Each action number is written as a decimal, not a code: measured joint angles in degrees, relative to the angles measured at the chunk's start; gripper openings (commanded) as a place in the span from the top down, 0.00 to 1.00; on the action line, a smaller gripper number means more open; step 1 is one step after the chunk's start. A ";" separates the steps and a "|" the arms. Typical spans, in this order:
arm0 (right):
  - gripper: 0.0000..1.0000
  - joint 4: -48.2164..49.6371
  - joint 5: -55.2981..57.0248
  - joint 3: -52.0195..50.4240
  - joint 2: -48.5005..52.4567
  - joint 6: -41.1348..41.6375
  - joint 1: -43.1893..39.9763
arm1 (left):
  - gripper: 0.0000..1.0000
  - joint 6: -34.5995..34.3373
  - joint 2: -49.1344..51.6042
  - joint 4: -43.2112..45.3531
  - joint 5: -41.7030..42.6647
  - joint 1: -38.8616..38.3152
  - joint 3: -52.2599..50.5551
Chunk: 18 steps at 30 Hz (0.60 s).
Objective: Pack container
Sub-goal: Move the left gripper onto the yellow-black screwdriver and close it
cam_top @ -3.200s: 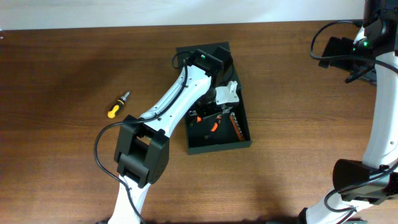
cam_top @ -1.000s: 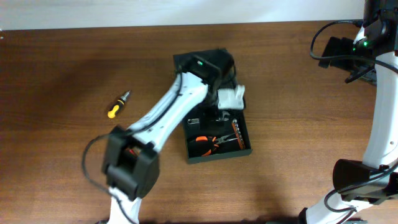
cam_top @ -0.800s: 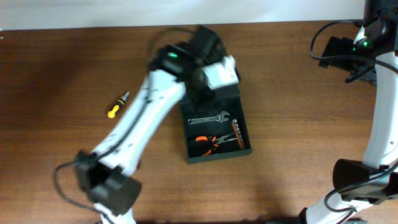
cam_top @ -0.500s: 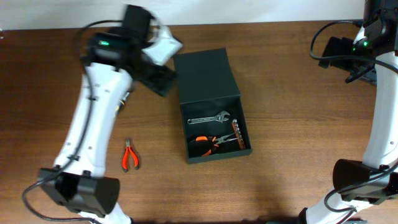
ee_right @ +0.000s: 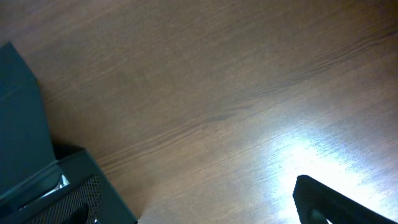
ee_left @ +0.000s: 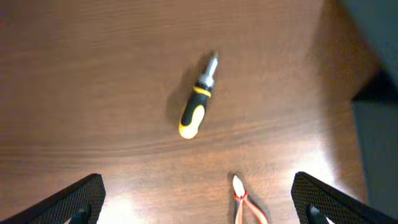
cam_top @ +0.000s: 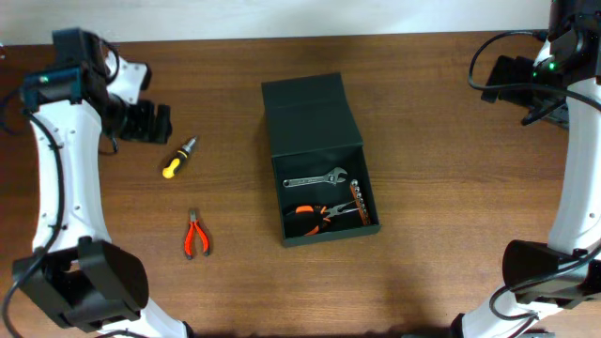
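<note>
The container [cam_top: 315, 113] is a dark green box in the middle of the table, its flap lid folded back on the far side. In its open tray lie a steel wrench [cam_top: 316, 177], orange-handled pliers [cam_top: 315, 214] and a row of bits [cam_top: 362, 202]. My left gripper [cam_top: 150, 122] stands open at the far left, empty, just up and left of a yellow-and-black screwdriver [cam_top: 176, 158] [ee_left: 198, 107]. Red-handled pliers [cam_top: 195, 235] [ee_left: 245, 202] lie on the wood nearer the front. My right gripper [cam_top: 515, 80] hangs open and empty at the far right.
In the left wrist view the container's dark side [ee_left: 376, 124] fills the right edge. A corner of it [ee_right: 18, 118] shows at the left of the right wrist view, with bare wood beyond. The table's far edge meets a white wall [cam_top: 282, 17].
My left arm has swung out of the container and far to the left, over the screwdriver. That uncovered the red pliers on the table. The right arm has not moved.
</note>
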 measured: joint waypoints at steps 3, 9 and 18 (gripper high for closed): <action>0.01 -0.02 0.00 0.00 -0.02 0.04 0.00 | 0.09 4.04 0.13 3.04 0.09 -0.15 -5.84; 0.01 -0.02 0.00 0.00 -0.02 0.02 0.00 | 0.24 12.57 3.54 5.86 -0.02 -0.24 -12.22; 0.01 -0.02 0.00 0.00 0.00 0.02 0.00 | 0.23 17.75 8.74 13.40 -0.28 -0.24 -12.96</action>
